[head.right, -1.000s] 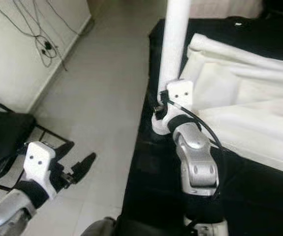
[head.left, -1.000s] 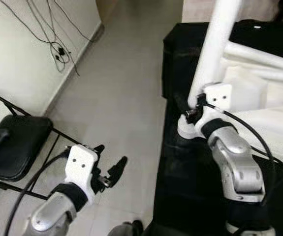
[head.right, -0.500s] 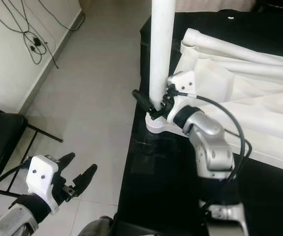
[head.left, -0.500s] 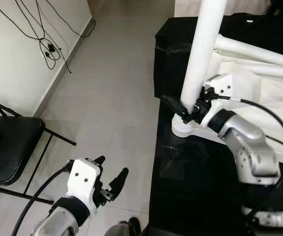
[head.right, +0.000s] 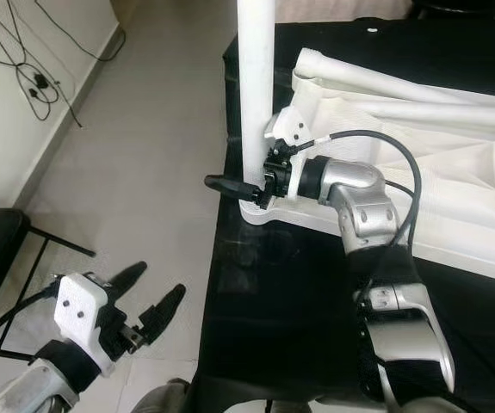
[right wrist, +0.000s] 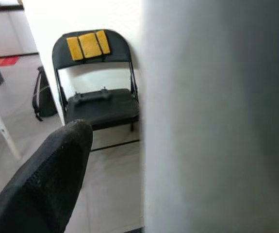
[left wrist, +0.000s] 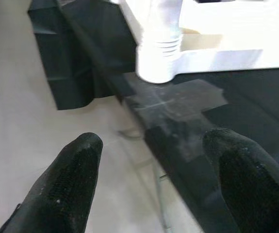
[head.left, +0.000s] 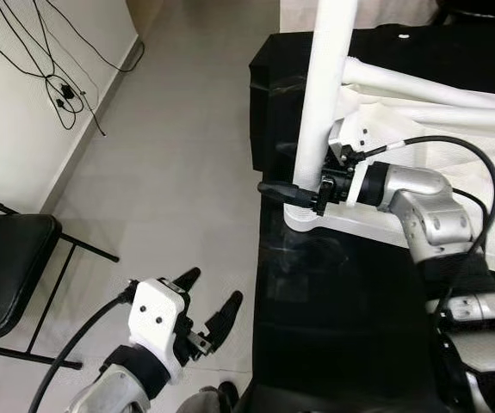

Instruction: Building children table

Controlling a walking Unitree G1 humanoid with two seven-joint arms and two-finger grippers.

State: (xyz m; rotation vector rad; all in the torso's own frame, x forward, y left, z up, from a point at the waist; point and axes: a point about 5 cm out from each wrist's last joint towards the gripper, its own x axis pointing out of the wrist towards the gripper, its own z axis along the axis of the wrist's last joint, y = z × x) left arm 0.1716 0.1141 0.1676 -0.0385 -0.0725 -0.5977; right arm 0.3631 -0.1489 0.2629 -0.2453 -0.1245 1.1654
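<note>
Left eye view shows the right tool (head.left: 303, 196) open around the upright white table leg (head.left: 323, 103), low down where it meets the round socket of the overturned white children's table (head.left: 419, 112), which lies on the black desk (head.left: 350, 310). The left tool (head.left: 202, 305) hovers over the tiled floor (head.left: 178, 146), fingers apart, near a black folding chair (head.left: 6, 267).

Open floor (head.left: 187, 172) left of black table (head.left: 342, 318); folding chair (head.left: 6, 267) far left.

White table leg (head.left: 326, 95) upright
</note>
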